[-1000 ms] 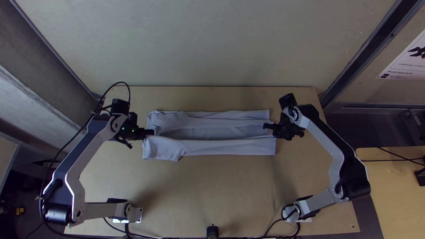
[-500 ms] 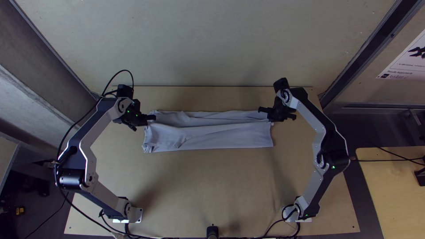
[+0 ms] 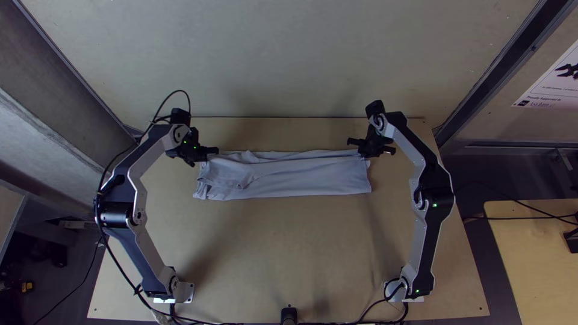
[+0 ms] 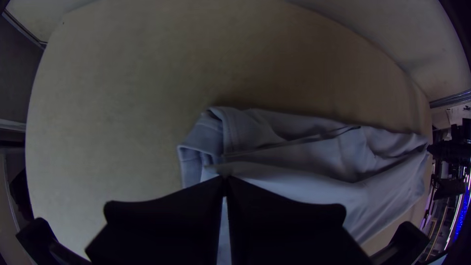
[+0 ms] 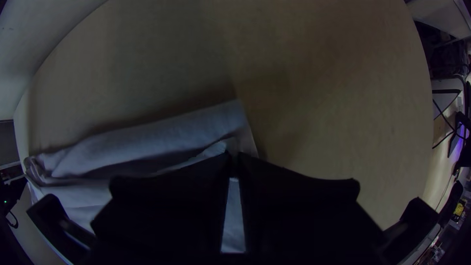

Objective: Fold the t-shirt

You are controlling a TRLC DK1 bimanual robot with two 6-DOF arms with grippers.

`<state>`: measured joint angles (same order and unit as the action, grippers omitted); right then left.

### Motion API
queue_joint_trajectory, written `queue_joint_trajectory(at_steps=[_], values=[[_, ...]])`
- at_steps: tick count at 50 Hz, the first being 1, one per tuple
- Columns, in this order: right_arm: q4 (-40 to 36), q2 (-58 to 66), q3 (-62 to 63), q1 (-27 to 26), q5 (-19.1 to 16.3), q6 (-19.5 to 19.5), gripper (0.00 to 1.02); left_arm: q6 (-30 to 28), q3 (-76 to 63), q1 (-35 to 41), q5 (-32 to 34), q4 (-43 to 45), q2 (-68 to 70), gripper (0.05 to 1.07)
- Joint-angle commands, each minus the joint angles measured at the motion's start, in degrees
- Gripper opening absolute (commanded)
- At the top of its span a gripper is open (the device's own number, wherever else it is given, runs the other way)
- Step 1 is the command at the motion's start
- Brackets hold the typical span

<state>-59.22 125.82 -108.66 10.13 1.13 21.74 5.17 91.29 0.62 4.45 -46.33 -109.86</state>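
Across the upper part of the table lies the grey-blue t-shirt, folded into a long narrow strip. At its upper left corner is my left gripper; my right gripper is at the upper right corner. In the left wrist view the left gripper is shut on a layer of the t-shirt, with creased layers beyond it. The right wrist view has the right gripper shut on a layer at the end of the t-shirt. Cloth under the fingers is partly hidden.
The light wooden table has bare room in front of the cloth and a narrow strip behind it, up to the pale wall. Cables run beside the left arm. Another wooden surface stands off to the right.
Both grippers have moved up the picture, toward the table's far edge, drawing the t-shirt's near layer over the middle. The strip has become narrower, and the open trough between its long sides has closed.
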Motion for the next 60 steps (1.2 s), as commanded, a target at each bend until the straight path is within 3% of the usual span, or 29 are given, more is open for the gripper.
queue_joint_trajectory(at_steps=[1,6,10,15,20,25,37,60], values=[[-1.4,2.5,-2.7,-1.2,1.6,-1.0,0.56,2.1,1.1,0.3,0.0,0.7,-2.1,1.05],[-1.6,1.4,-2.7,-1.6,1.6,-1.6,0.8,3.8,1.2,-0.7,2.4,2.1,-1.3,1.03],[-1.6,-0.2,-2.9,-2.4,1.6,-1.6,0.89,4.8,1.1,-1.9,4.8,2.1,0.6,1.03],[-1.5,-2.7,-2.9,-3.5,1.8,-1.4,0.94,4.9,0.2,-4.1,8.1,2.0,3.7,1.03],[-1.7,-4.7,-2.3,-3.9,6.9,-1.8,0.95,4.9,-1.0,-6.4,11.5,1.8,6.3,1.03],[-2.1,-7.6,-0.7,-4.0,8.5,-1.8,0.95,4.8,-3.1,-9.5,17.5,1.2,8.9,1.03],[-2.2,-14.2,2.8,-3.2,8.6,-4.0,0.98,1.0,-11.1,-16.3,31.0,1.0,13.6,1.03],[-1.3,-23.2,3.5,-1.8,8.5,-4.2,0.98,-10.1,-21.0,-21.6,37.3,1.9,8.8,1.03]])
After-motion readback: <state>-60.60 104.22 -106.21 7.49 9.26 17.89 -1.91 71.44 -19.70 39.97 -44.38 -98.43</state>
